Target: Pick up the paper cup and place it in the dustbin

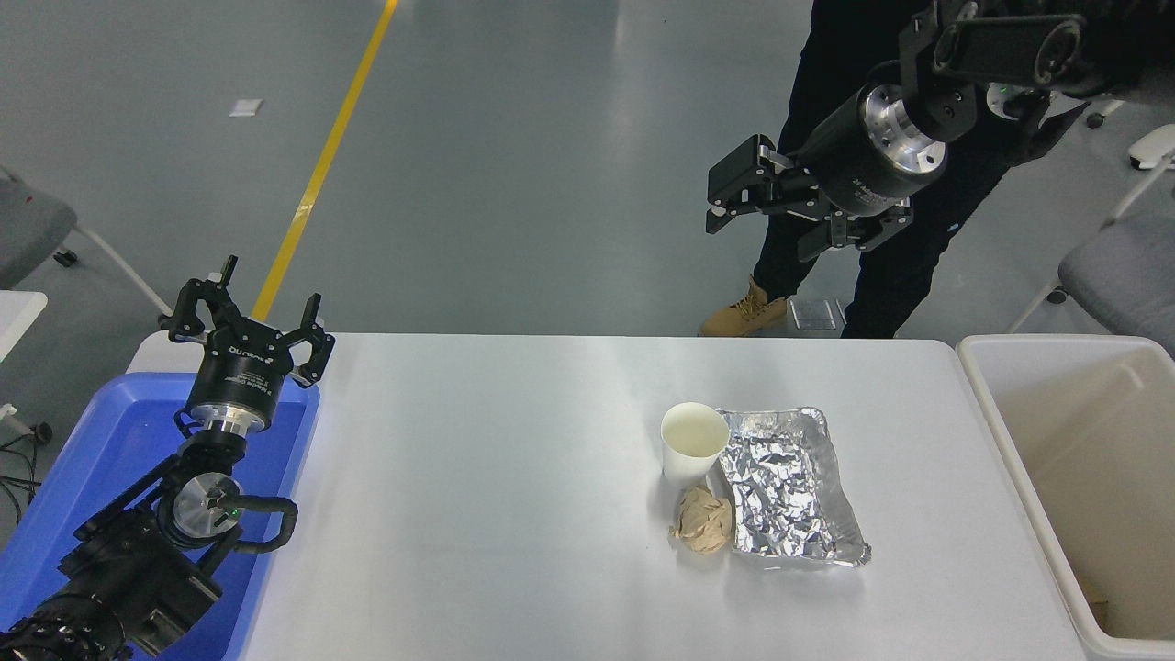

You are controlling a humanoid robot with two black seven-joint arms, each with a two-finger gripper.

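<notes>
The small white paper cup (693, 442) stands upright on the white table (477, 477), touching the left edge of a foil tray. The beige dustbin (1083, 477) stands at the table's right end, open at the top. My right gripper (757, 211) is open and empty, held high in the air beyond the table's far edge, up and to the right of the cup. My left gripper (248, 317) is open and parked over the blue tray at the lower left.
A crumpled foil tray (789, 487) lies right of the cup and a brown paper ball (702, 520) lies just in front of it. A blue tray (83, 496) sits at the left end. A person in dark clothes (881, 275) stands behind the far edge.
</notes>
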